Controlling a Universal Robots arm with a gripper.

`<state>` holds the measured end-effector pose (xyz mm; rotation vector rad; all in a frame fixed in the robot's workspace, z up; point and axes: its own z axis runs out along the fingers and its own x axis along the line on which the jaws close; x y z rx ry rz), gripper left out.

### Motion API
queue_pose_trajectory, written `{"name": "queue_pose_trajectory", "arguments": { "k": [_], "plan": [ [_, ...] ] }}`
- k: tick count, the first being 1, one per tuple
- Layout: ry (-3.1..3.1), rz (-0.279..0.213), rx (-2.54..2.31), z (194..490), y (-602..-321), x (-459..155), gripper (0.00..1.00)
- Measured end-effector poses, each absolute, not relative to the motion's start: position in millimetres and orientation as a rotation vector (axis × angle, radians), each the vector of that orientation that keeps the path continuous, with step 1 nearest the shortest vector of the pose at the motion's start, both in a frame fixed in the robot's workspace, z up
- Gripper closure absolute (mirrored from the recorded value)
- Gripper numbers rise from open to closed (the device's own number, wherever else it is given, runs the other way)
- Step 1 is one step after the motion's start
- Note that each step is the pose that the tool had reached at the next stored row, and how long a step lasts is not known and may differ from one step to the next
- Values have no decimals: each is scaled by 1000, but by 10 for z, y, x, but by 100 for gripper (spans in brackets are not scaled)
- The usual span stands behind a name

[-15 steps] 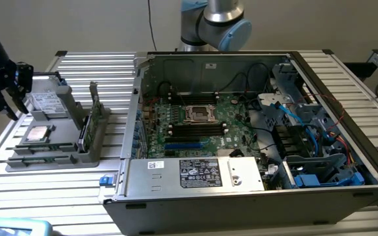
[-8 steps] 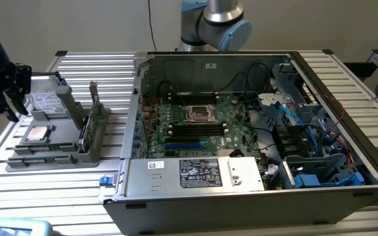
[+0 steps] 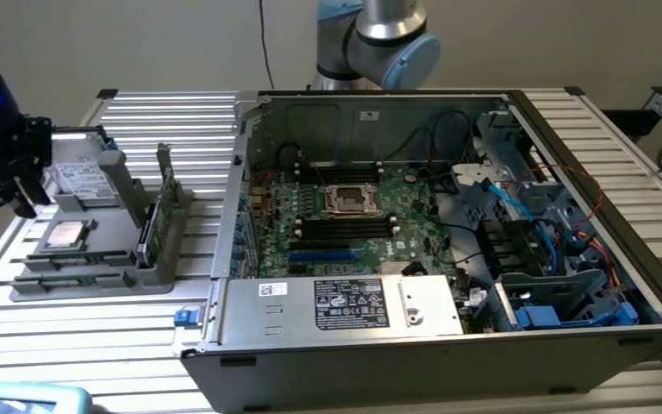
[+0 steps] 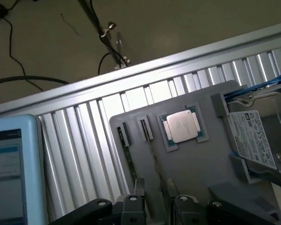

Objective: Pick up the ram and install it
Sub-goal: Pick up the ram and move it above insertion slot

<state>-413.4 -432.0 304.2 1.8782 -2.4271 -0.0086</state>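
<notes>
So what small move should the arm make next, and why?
Probably ease the gripper closer to the ram: it hangs by the tray, and the ram stands on edge in its slot beside the CPU, untouched.

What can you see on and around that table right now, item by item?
computer case: one, dark grey, open, mid-table.
circuit board: one, green, inside the case.
tray: one, grey, on the exterior view's left of the case.
processor: one, silver, flat in the tray.
hard drive: one, silver with a white label, in the tray beside the processor.
ram: two, green, on edge in tray slots.
card: one, green with a metal bracket, upright on the tray's case side.
screen: one, pale blue frame, beside the tray.
table: one, silver slats, under everything.
arm: one, grey and blue, behind the case.
gripper: one, black, over the tray.
</notes>
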Motion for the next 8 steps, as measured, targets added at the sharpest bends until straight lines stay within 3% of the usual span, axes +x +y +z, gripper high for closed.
{"name": "queue_pose_trajectory", "arguments": {
  "k": [8],
  "plan": [
    [-2281,7,2048,2997,-4320,-4134,69]
  ]
}}
